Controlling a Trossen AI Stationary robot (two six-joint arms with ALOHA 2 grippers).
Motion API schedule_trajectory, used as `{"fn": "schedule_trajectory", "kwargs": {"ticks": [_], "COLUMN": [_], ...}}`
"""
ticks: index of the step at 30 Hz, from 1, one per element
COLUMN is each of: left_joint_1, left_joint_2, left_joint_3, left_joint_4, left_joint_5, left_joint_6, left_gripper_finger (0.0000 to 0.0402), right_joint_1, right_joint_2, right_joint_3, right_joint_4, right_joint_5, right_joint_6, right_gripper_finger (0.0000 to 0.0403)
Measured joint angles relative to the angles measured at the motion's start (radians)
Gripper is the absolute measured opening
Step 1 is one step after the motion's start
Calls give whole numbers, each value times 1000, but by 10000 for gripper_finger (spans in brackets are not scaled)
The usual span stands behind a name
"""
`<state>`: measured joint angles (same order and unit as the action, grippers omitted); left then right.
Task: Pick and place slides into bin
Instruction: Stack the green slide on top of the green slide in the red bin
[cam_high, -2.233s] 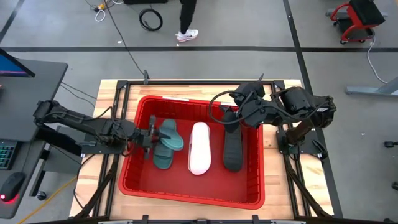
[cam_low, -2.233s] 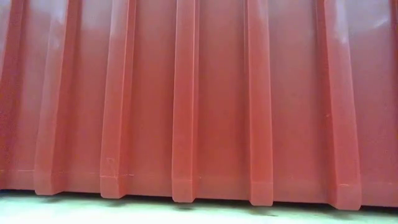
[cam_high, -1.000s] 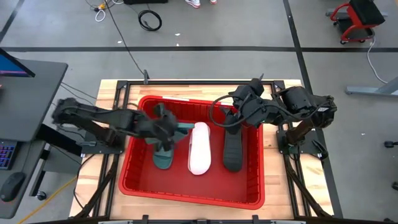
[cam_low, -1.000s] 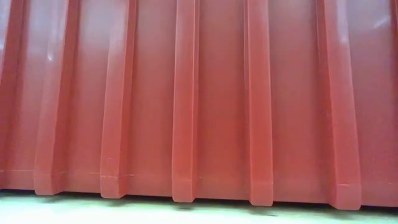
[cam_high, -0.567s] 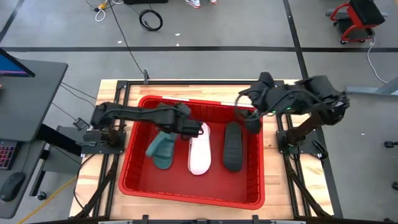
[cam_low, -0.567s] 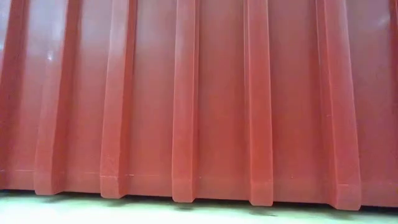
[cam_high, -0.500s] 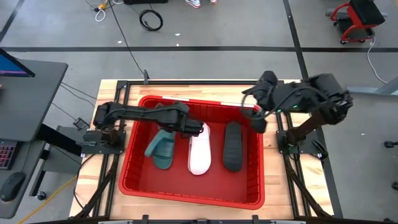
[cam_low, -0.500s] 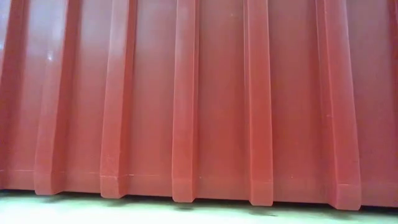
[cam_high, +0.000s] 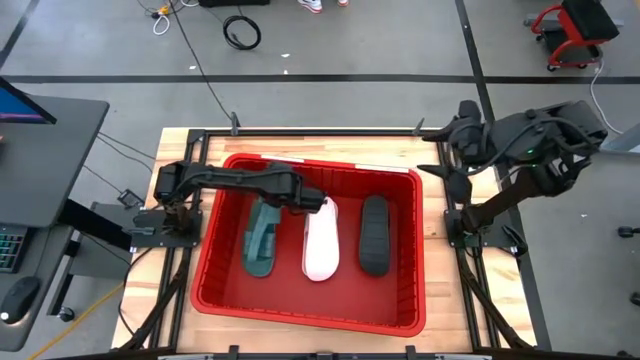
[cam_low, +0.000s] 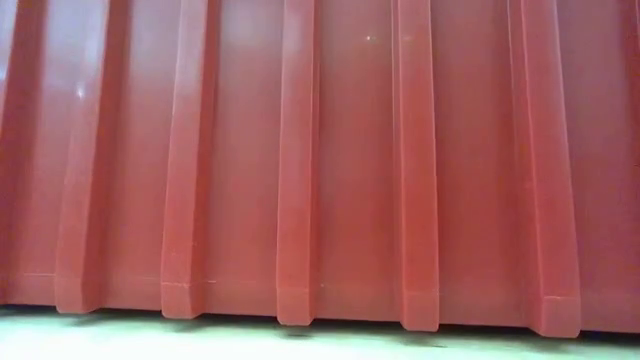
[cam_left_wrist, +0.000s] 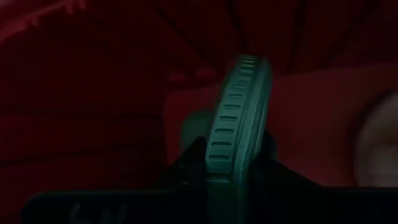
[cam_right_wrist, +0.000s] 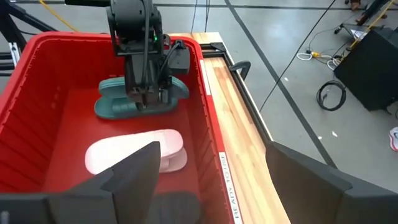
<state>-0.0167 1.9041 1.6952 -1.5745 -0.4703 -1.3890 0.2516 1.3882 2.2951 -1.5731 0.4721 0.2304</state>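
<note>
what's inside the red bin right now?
Inside the bin: a white slide, a black slide and teal slides. The left gripper is shut on a teal one, held on edge. How many teal ones are stacked is unclear; the arm covers them.

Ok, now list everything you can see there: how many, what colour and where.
bin: one, red, mid-table.
teal slides: seemingly two, overlapping, bin's left side.
white slide: one, bin's middle.
black slide: one, bin's right side.
table: one, wooden, under the bin.
cable coil: one, black, on the floor beyond the table.
cart: one, red, on the floor at far right.
left hand: in the bin, shut on the edge of one of the teal slides.
right hand: open, empty, over the table's right edge, outside the bin.
</note>
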Motion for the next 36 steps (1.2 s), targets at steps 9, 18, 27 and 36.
{"fn": "schedule_trajectory", "kwargs": {"ticks": [9, 18, 27, 36], "left_joint_1": [28, 115, 116, 80], "left_joint_2": [1, 1, -46, -147], "left_joint_3": [52, 46, 45, -185], "left_joint_4": [3, 2, 4, 3], "left_joint_5": [77, 96, 113, 139], "left_joint_6": [92, 273, 271, 111], "left_gripper_finger": [67, 66, 66, 66], "right_joint_1": [0, 0, 0, 0], "right_joint_2": [-17, -17, -19, -19], "right_joint_3": [0, 0, 0, 0], "right_joint_4": [1, 2, 2, 2], "right_joint_5": [0, 0, 0, 0], "right_joint_6": [-31, -29, 1, -21], "right_gripper_finger": [299, 299, 299, 299]}}
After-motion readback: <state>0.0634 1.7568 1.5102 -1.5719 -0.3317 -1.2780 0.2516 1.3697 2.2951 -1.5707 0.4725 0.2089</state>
